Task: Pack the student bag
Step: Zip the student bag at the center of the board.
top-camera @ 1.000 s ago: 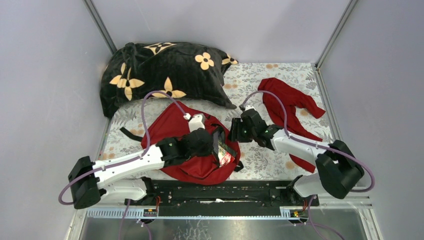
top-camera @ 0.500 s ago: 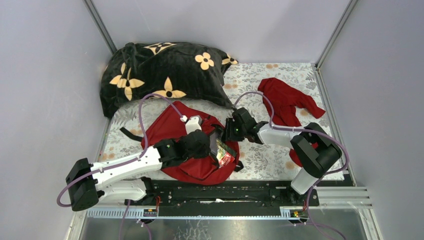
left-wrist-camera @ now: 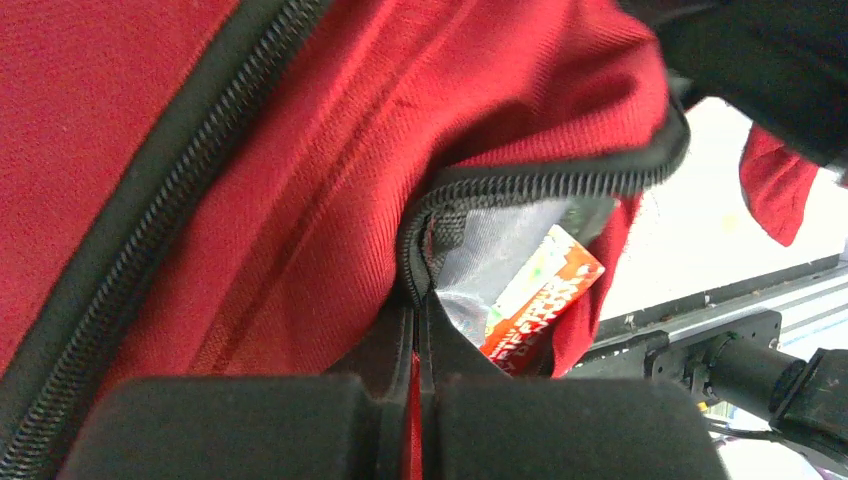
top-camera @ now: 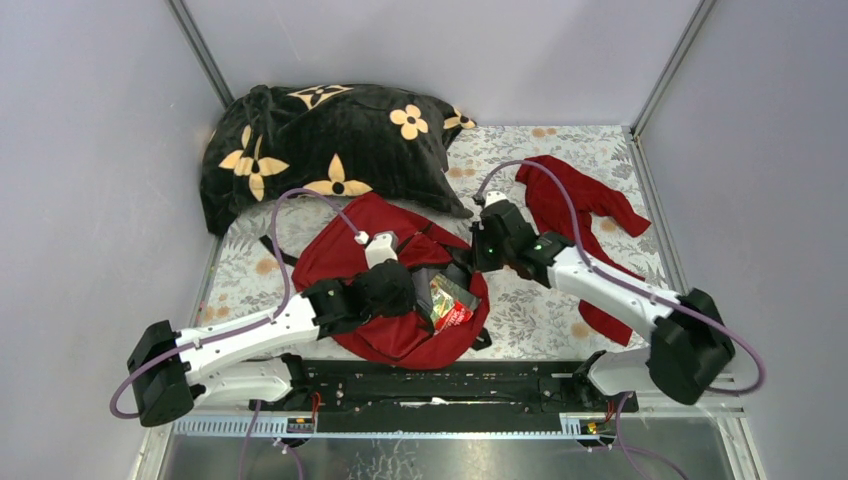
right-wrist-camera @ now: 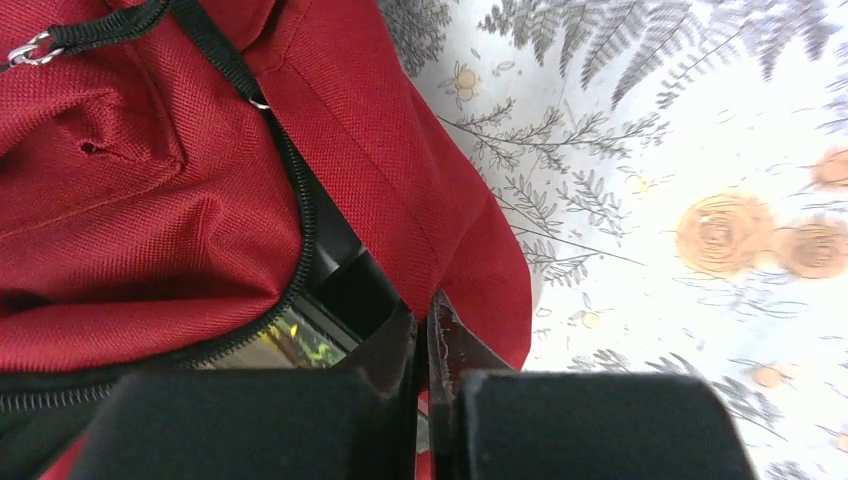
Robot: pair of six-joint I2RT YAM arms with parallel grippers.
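Observation:
The student bag [top-camera: 385, 335], dark red with black zippers, lies in the middle of the floral cloth. Its main opening is spread between both grippers. My left gripper [top-camera: 408, 288] is shut on the opening's left zipper edge; in the left wrist view [left-wrist-camera: 418, 330] red fabric is pinched between the jaws. My right gripper [top-camera: 477, 260] is shut on the right lip of the bag [right-wrist-camera: 470, 270], with red cloth between its jaws [right-wrist-camera: 425, 330]. A red and silver snack packet [top-camera: 450, 302] shows inside the opening, and the same packet [left-wrist-camera: 540, 295] appears below the zipper edge.
A black plush blanket with orange flowers [top-camera: 330, 150] lies at the back left, just behind the bag. A limp red garment [top-camera: 580, 205] lies at the right, under the right arm. The black base rail [top-camera: 440, 385] runs along the near edge. Grey walls enclose the table.
My right gripper has shut on the bag's right lip and moved up and slightly back, widening the opening and showing more of the packet. The left gripper has kept its grip.

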